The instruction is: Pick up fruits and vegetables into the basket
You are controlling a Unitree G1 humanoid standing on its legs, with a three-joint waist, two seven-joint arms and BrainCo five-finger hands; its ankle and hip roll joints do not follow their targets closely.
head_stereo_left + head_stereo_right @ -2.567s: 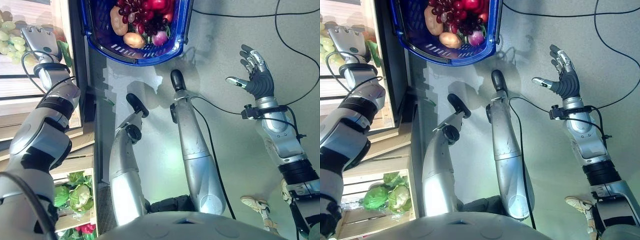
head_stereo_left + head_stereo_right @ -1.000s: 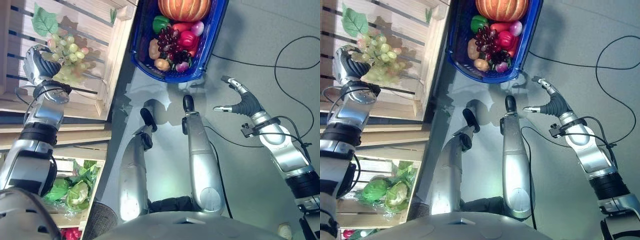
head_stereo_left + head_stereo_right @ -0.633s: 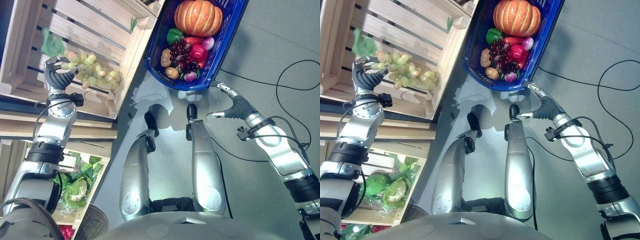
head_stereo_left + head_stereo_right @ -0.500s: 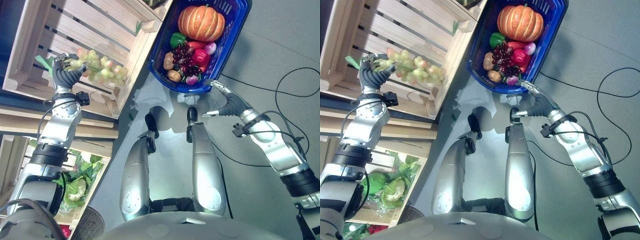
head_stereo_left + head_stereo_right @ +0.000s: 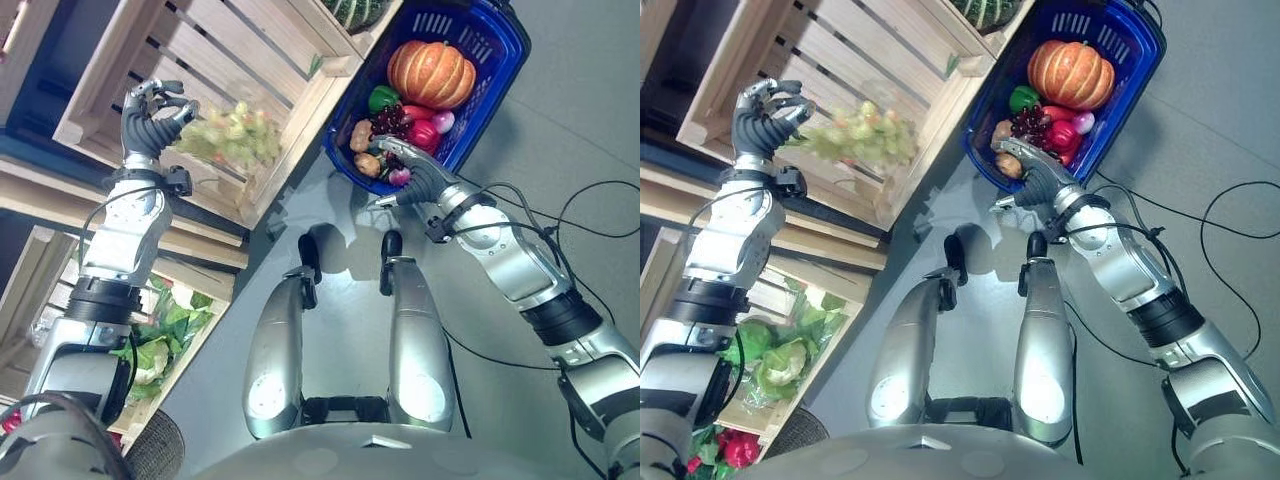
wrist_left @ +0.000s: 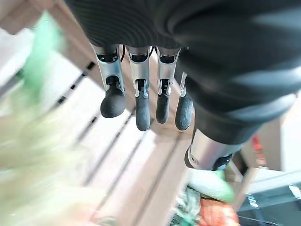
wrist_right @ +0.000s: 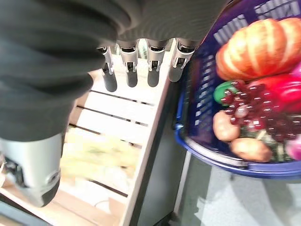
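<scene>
The left hand [image 5: 150,115] was raised before the slatted pale wooden crate [image 5: 215,60], its fingers curled but empty near a bunch of pale green grapes [image 5: 232,136]; the bunch was blurred beside the hand, over the crate's front boards. In the left wrist view the dark-tipped fingers [image 6: 139,101] pointed along the crate slats, with the grapes a pale green smear beside them. The right hand [image 5: 415,175] lay at the near rim of the blue plastic basket [image 5: 500,60], which sat on the grey floor [image 5: 560,130] just beside the crate; its fingers were straight and relaxed, holding nothing, as the right wrist view also showed [image 7: 141,70]. The basket held an orange ribbed pumpkin [image 5: 432,73], a green pepper [image 5: 383,98], a cluster of dark red grapes [image 5: 390,120], a red pepper [image 5: 420,112], a pink-purple onion [image 5: 443,122] and two tan potatoes [image 5: 362,134]. The green grapes were well apart from the basket, with the crate's corner between them. A lower wooden crate held leafy green cabbages [image 5: 150,350]
</scene>
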